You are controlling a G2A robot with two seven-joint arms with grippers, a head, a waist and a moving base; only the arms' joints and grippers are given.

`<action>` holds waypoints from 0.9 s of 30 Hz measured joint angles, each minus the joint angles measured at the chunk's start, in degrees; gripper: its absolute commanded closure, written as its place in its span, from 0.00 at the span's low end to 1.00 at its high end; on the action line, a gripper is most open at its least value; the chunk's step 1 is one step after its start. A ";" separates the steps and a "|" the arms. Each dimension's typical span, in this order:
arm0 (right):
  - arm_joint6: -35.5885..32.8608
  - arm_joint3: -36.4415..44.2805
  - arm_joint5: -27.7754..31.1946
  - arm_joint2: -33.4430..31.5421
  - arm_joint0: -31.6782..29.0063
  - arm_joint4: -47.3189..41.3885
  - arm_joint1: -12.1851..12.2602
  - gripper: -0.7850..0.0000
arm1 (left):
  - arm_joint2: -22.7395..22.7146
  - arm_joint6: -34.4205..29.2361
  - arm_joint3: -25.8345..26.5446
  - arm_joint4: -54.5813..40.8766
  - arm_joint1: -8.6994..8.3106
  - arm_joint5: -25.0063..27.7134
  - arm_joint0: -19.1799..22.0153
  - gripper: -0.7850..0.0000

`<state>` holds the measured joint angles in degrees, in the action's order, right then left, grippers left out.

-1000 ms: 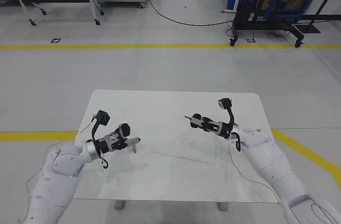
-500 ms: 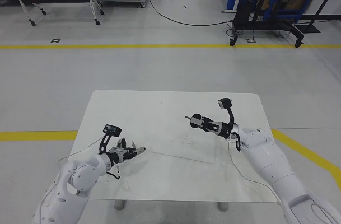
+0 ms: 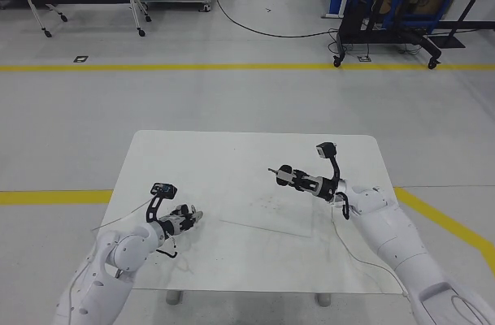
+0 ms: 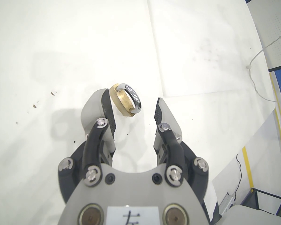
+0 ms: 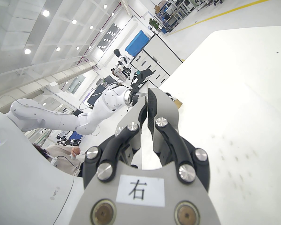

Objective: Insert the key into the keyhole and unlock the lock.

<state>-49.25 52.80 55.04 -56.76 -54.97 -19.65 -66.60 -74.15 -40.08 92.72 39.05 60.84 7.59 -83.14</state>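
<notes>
Left pincer point(image 4: 132, 101) has lowered to the table point(image 3: 255, 260) front-left edge, open, padlock point(image 4: 121, 103) between its fingers. Right pincer point(image 5: 147, 99) clamps key point(image 3: 271, 171). Insertion likely postponed.

— Do you see the keyhole of the padlock point(image 4: 125, 103)?

— No. In the left wrist view the brass body turns its edge and the shackle to the camera. One part of it is behind a finger point(image 4: 94, 108) of the left gripper point(image 4: 131, 96). Whether this finger touches it or only stands in front of it, I cannot tell.

— And the key?

— From above, the key point(image 3: 271, 171) is only a thin dark line beyond the right gripper point(image 3: 280, 173); its form is too small to tell. In the right wrist view the pads point(image 5: 152, 108), pressed together, cover it.

— The table point(image 4: 61, 36)?

— The picture edges cut it off in both wrist views.
</notes>
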 measured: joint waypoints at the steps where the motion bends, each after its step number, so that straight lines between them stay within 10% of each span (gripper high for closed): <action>1: 0.00 0.00 0.00 0.00 0.00 0.00 0.00 1.00 | 0.13 0.12 -0.02 0.18 0.02 -0.23 0.06 0.58; 9: 0.00 0.00 0.00 0.00 0.00 0.00 0.00 1.00 | 0.69 0.55 -0.88 1.12 0.16 -1.35 1.10 0.73; 12: 0.00 0.00 0.00 0.00 0.00 0.00 0.00 1.00 | 1.24 0.62 -1.22 1.21 0.27 -1.27 1.78 1.00; 27: 0.00 0.00 0.00 0.00 0.00 0.00 0.00 1.00 | 0.69 2.03 -1.46 2.72 0.22 -1.71 2.16 1.00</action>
<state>-49.25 52.80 55.04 -56.76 -54.97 -19.65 -66.60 -73.46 -38.05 91.26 41.77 61.07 5.88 -80.97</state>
